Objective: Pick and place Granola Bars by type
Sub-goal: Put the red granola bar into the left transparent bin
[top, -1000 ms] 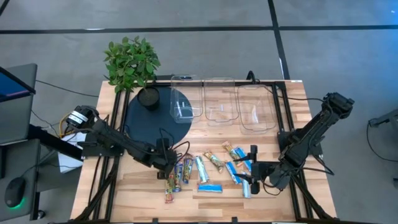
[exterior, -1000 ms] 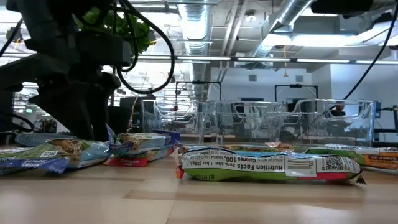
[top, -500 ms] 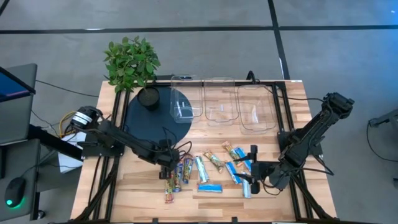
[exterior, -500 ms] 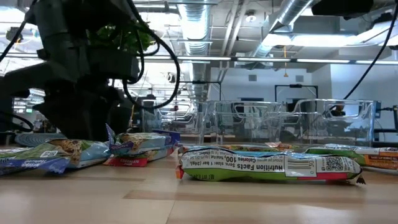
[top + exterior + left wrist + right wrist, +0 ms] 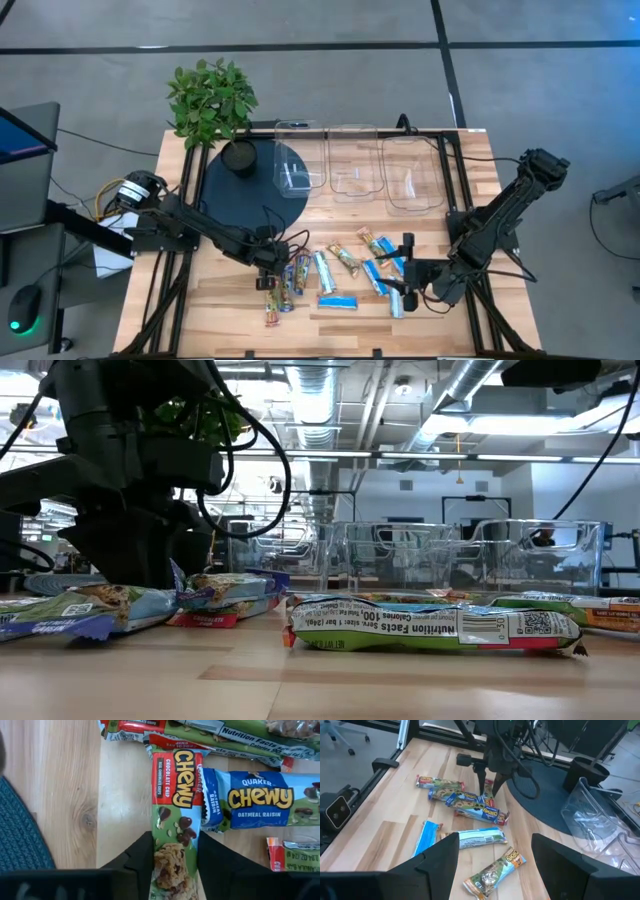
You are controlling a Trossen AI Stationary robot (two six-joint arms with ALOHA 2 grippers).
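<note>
While the three clear tubs (image 5: 357,168) stand in a row at the far edge of the counter (image 5: 220,300), nothing can be seen inside any of them, and they lie well beyond both hands. The left hand (image 5: 268,268) is down on the counter among the granola bars (image 5: 335,275), and its two fingers (image 5: 135,865) press against the long sides of a red-and-green chocolate chip bar (image 5: 175,815), so it has closed on that bar. Just beside this bar, on the side toward the near edge of the counter, a blue oatmeal raisin bar (image 5: 260,800) lies crosswise and touches it. Past the fingertips, more green-wrapped bars (image 5: 225,732) lie piled together. Behind the left hand is a dark round mat (image 5: 245,195), and a potted plant (image 5: 212,105) stands on its far edge.

The right hand (image 5: 408,270) waits over the other end of the scatter with its fingers (image 5: 437,865) spread wide and nothing between them. Before it lie a light blue bar (image 5: 425,837), a silvery-white bar (image 5: 480,839) and a brown-orange bar (image 5: 492,872), all flat on the counter, with the cluster around the left hand farther off.
</note>
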